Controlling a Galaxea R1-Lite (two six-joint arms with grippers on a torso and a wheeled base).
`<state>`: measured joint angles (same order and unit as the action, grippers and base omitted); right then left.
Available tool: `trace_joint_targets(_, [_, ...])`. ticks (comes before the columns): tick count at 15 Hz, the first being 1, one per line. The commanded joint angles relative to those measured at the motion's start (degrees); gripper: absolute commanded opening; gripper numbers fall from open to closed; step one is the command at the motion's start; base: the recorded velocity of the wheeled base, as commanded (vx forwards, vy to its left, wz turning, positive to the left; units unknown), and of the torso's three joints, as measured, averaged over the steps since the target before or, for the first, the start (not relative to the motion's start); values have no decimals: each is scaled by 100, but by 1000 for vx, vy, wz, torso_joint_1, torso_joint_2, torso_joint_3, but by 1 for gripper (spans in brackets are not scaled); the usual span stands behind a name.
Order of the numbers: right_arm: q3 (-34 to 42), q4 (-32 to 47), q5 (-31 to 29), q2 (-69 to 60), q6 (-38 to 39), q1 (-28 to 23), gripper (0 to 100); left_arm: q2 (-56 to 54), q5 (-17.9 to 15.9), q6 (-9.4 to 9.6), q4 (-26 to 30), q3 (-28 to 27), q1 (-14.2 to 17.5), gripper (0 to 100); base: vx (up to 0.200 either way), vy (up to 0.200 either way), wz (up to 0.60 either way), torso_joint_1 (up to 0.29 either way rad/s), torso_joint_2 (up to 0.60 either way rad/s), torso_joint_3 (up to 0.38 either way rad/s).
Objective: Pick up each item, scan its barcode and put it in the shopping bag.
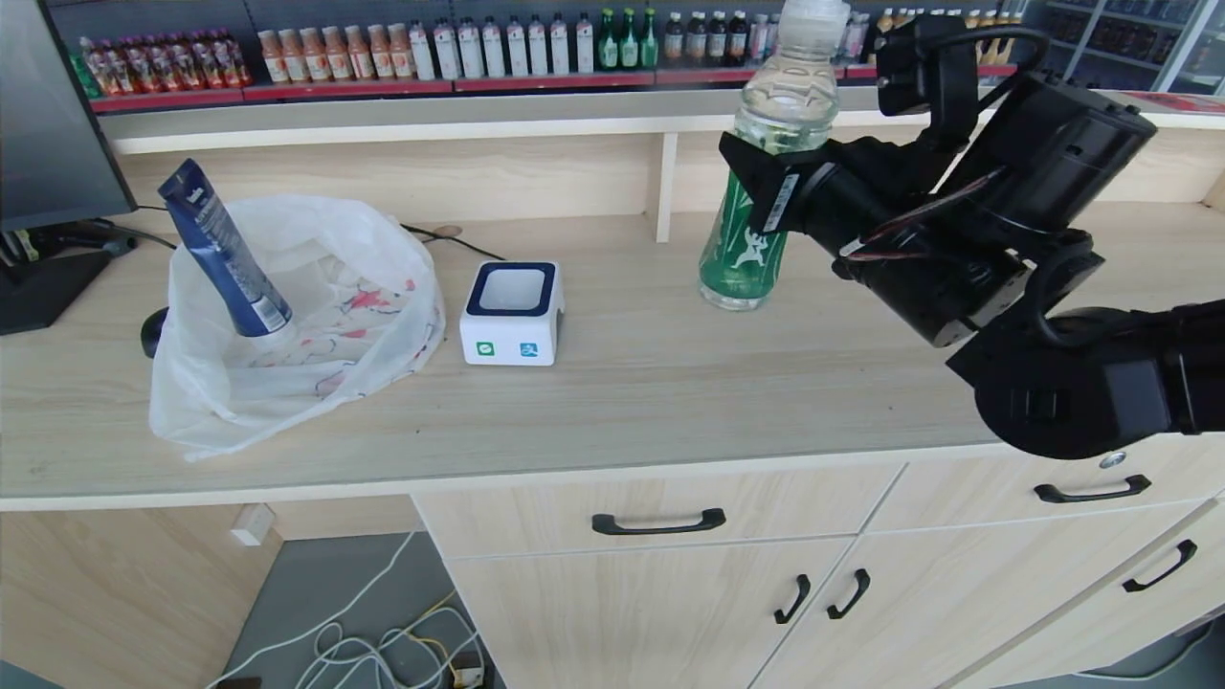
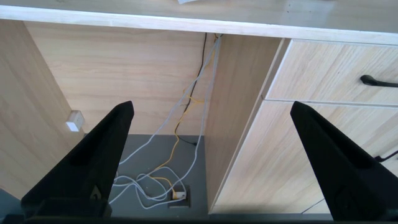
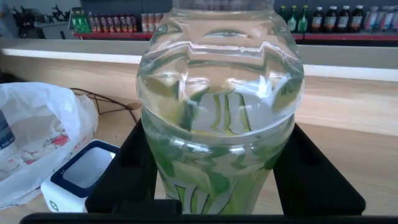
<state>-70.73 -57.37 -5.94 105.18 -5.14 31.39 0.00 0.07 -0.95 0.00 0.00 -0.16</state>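
A clear drink bottle with a green label and white cap is at the counter's right-middle, leaning a little, and my right gripper is shut on its body; the bottle looms close between the black fingers. It may be slightly lifted or just touching the counter; I cannot tell which. A white scanner box with a dark blue rim sits at the counter's middle, also seen as the scanner. The white shopping bag lies open to the left with a blue tube leaning in it. My left gripper hangs open below the counter edge.
A dark monitor and its stand occupy the far left of the counter. A raised shelf ledge runs along the back with a divider post. Drawers and doors with black handles sit below. Cables lie on the floor.
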Motion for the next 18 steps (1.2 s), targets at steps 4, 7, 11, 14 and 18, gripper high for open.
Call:
trace_joint_targets(4, [1729, -811, -285, -1395, -4, 640, 0, 9, 1, -2, 0, 0, -2, 100, 0, 0, 0, 0, 0, 0])
trace_joint_targets(7, [2872, -1576, -417, -1861, -30, 1080, 0, 9, 1, -2, 0, 0, -2, 100, 0, 0, 0, 0, 0, 0])
trace_joint_targets(11, [3355, -1690, -417, -2107, -57, 1537, 0, 9, 1, -2, 0, 0, -2, 100, 0, 0, 0, 0, 0, 0])
trace_joint_targets(14, [3206, -1690, -417, -2054, -118, 1581, 0, 9, 1, -2, 0, 0, -2, 100, 0, 0, 0, 0, 0, 0])
trace_joint_targets(18, [3232, -1690, -408, -2124, -514, 1959, 0, 9, 1, -2, 0, 0, -2, 100, 0, 0, 0, 0, 0, 0])
